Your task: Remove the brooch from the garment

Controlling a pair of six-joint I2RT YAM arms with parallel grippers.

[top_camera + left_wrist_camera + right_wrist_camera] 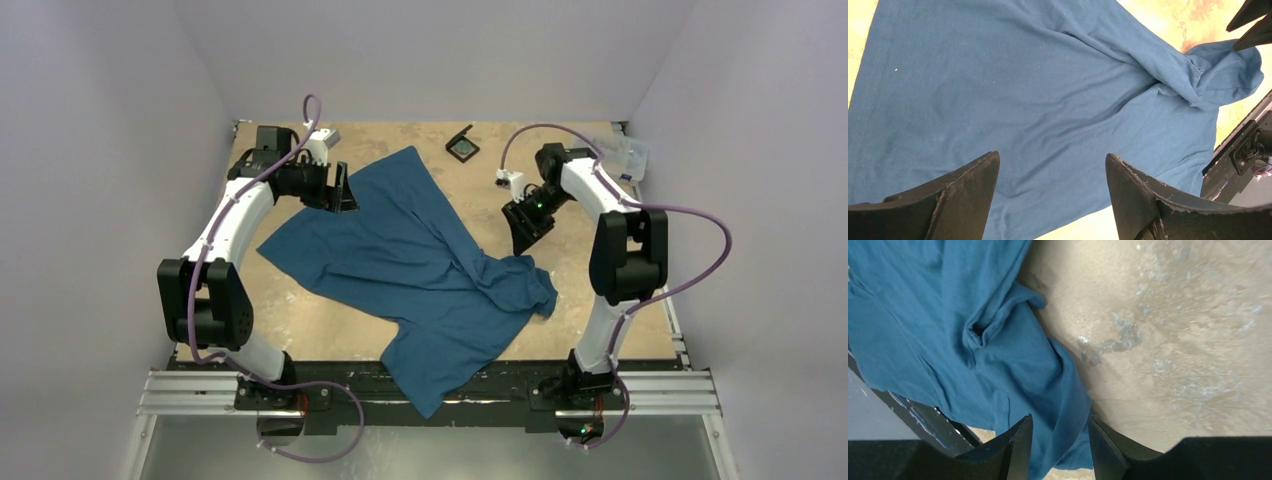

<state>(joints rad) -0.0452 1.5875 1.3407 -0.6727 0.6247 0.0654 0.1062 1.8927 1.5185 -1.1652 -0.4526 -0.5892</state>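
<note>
Overhead, shirt: the shirt point(420, 270) lies crumpled on the worktop point(600, 180), one end over the near edge, its right part bunched in folds.
Overhead, brooch: I can't find it anywhere on the cloth; it may be under a fold or too small to see from here.
Overhead, frame: a small black square frame point(462, 147) sits on the far worktop, apart from the shirt.
Overhead, arms: the left gripper point(340, 190) hangs at the shirt's far corner; the right gripper point(525, 225) hangs just beside the bunched part. Neither seems to hold anything.
Left wrist, fingers: the fingers point(968, 195) stand wide apart, empty, above flat cloth.
Left wrist, cloth: smooth blue with a hem seam at left and a tiny white speck point(896, 70), too small to identify. No disc shows.
Right wrist, fingers: the fingers point(1015, 450) are parted by a narrow gap with a fold of cloth seen between them; I can't tell whether they touch it.
Right wrist, hidden: a deep pocket point(975, 330) in the folds could hide something.
Handling: the shirt looks soft and limp and will drag and fold if pulled. The brooch, I'd guess, is light, stiff and slippery; pinch it by its edge while the cloth beside it is held.
</note>
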